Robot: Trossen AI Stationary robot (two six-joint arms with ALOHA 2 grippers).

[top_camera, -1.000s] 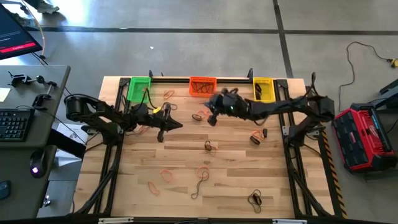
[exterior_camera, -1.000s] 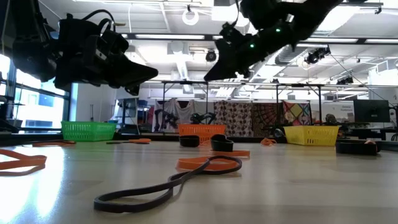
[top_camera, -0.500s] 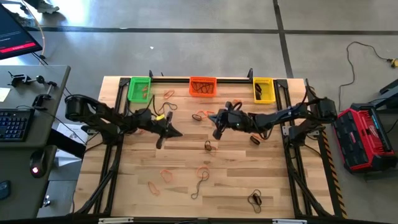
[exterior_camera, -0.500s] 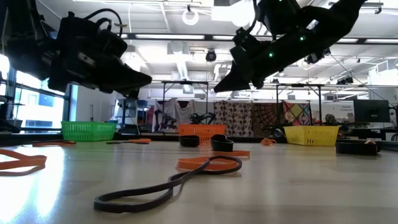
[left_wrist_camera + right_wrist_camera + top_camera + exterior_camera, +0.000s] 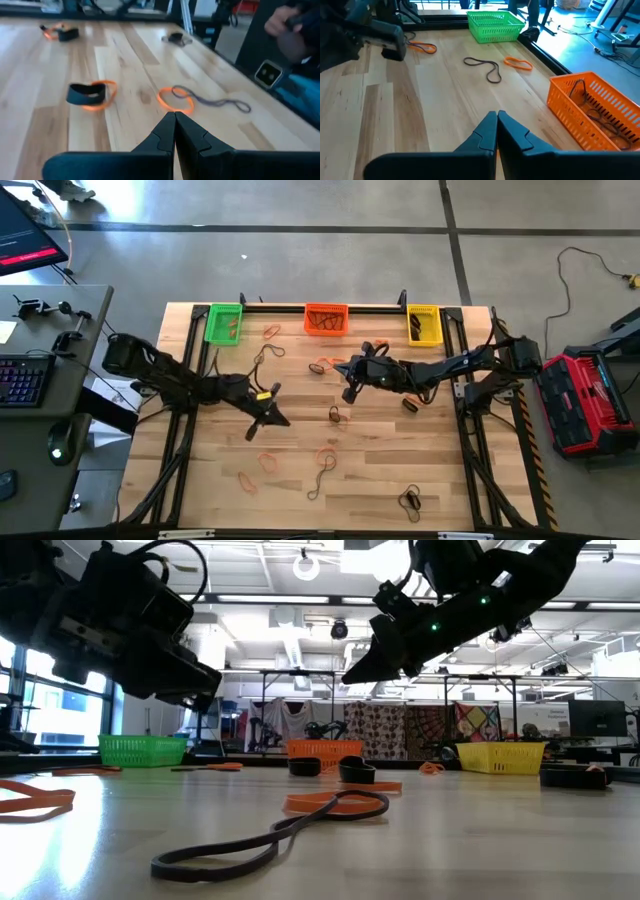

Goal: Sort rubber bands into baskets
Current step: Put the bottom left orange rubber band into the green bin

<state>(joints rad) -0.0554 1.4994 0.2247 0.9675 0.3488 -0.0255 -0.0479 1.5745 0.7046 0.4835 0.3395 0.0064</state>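
I see the three mesh baskets lined up along the far edge of the table: the green basket (image 5: pixel 224 322) toward the left with an orange band inside, the orange basket (image 5: pixel 326 318) in the middle holding a few dark bands, and the yellow basket (image 5: pixel 424 324) toward the right with something dark in it. Rubber bands lie scattered flat on the wood. A long dark band (image 5: pixel 321 476) stretches out near the front beside an orange loop (image 5: pixel 327 454). A black band with an orange one (image 5: pixel 335 415) sits mid-table. More orange loops (image 5: pixel 268 462) lie front-left, and a dark tangled band (image 5: pixel 410 501) rests at front-right. Another orange band (image 5: pixel 271 331) lies just in front of the baskets.
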